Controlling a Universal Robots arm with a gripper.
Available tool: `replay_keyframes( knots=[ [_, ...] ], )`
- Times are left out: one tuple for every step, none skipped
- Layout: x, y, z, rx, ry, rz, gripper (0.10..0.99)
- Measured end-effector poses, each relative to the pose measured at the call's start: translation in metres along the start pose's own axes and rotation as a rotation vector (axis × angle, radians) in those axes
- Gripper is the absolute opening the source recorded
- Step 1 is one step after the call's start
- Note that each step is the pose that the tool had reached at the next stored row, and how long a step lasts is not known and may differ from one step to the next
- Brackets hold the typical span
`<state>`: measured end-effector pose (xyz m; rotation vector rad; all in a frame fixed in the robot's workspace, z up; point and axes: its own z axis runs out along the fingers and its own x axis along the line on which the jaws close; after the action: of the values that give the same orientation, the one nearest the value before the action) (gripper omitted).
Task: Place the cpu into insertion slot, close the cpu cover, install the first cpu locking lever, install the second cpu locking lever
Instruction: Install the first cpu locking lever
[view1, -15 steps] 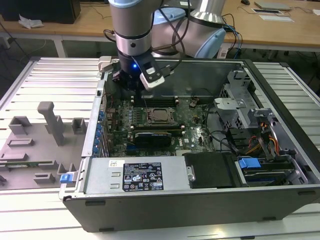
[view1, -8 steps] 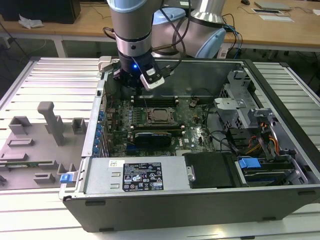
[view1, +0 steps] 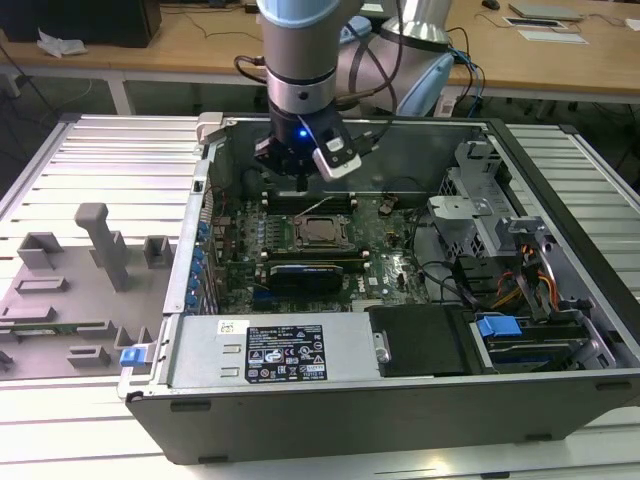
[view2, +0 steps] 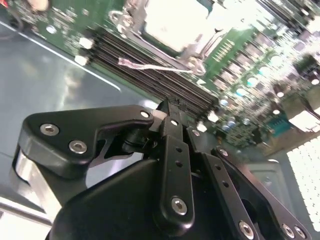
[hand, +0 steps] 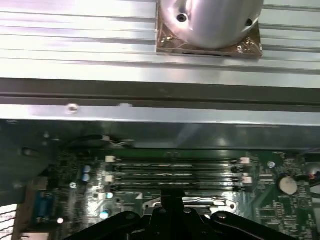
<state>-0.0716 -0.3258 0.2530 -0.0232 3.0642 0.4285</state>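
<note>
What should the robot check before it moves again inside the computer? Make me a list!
1. Is the cpu sitting in the insertion slot? Ok: its pale face shows there.
2. Is the cpu cover down? Ok: it looks to lie flat around the chip.
3. Is the locking lever hooked in? Cannot tell: the thin wire runs from the socket's corner out over the memory slots.
4. Is the claw close to its work? Ok: it hovers over the memory slots, right beside the socket.
</note>
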Motion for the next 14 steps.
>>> replay_keyframes(
  knots=[
    [-0.0041, -0.0001, 0.0002, 0.001, 0.0001, 0.0, 0.106],
    [-0.0048, -0.0001, 0.0003, 0.001, 0.0001, 0.0, 0.106],
    [-0.0051, -0.0003, 0.0008, 0.001, -0.0008, 0.0, 0.106],
    [-0.005, -0.0005, 0.0014, 0.003, -0.0088, -0.003, 0.106],
    [-0.0051, -0.0005, 0.0017, 0.003, -0.015, -0.005, 0.106],
    [-0.0051, -0.0006, 0.002, 0.003, -0.0235, -0.007, 0.106],
    [-0.005, -0.0007, 0.0023, 0.003, -0.0376, -0.011, 0.106],
    [-0.005, -0.0008, 0.0025, 0.003, -0.0467, -0.014, 0.106],
    [-0.0047, -0.0008, 0.0028, 0.003, -0.0586, -0.017, 0.106],
    [-0.0044, -0.0009, 0.003, 0.004, -0.0675, -0.019, 0.106],
    [-0.0038, -0.001, 0.0033, 0.004, -0.0812, -0.023, 0.106],
    [-0.0033, -0.001, 0.0035, 0.004, -0.0919, -0.026, 0.106],
    [-0.0026, -0.0011, 0.0037, 0.004, -0.1033, -0.03, 0.106],
    [-0.0019, -0.0011, 0.0039, 0.004, -0.1158, -0.033, 0.106]
  ],
)
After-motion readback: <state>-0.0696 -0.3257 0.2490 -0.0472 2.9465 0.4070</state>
